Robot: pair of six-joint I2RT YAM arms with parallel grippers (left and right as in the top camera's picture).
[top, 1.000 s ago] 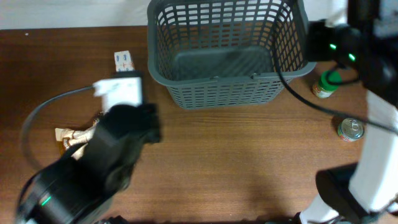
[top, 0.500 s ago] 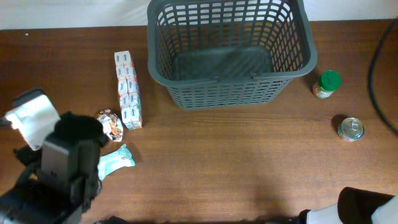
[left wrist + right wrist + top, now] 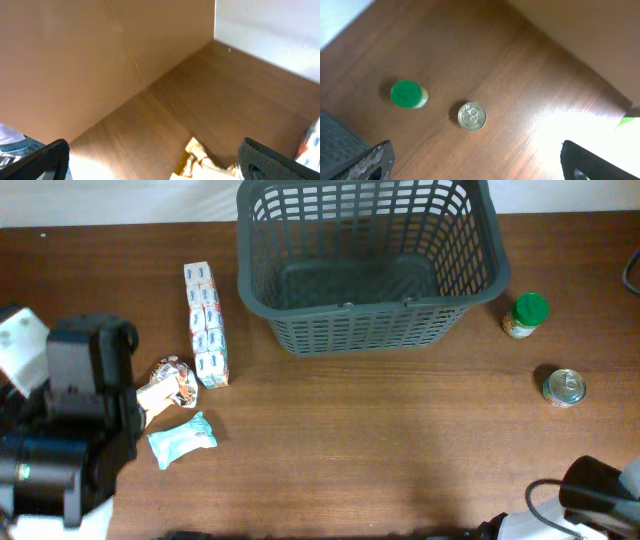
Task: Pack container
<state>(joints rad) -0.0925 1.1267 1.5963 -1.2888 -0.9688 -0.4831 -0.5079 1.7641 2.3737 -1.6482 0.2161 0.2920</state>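
The container [image 3: 370, 306], a big dark grey slotted basket, stands at the back centre with nothing showing inside it. Left of it lie a long box of small cartons [image 3: 205, 325], a crumpled snack packet [image 3: 170, 380] and a light blue packet [image 3: 182, 440]. To its right stand a green-lidded jar [image 3: 525, 315] and a tin can [image 3: 564, 387]. My left gripper [image 3: 155, 165] is open above the table beside the snack packet [image 3: 200, 160]. Well above the can [image 3: 472, 116] and jar [image 3: 407, 94], my right gripper [image 3: 480, 167] hangs open and holds nothing.
The left arm [image 3: 80, 400] fills the table's left edge, close to the snack packet. The right arm [image 3: 600, 500] shows only at the bottom right corner. A corner of the basket [image 3: 335, 145] enters the right wrist view at lower left.
The left arm swung from over the packets back to the left edge, uncovering the items. The right arm left the basket's right side and now sits at the bottom right.
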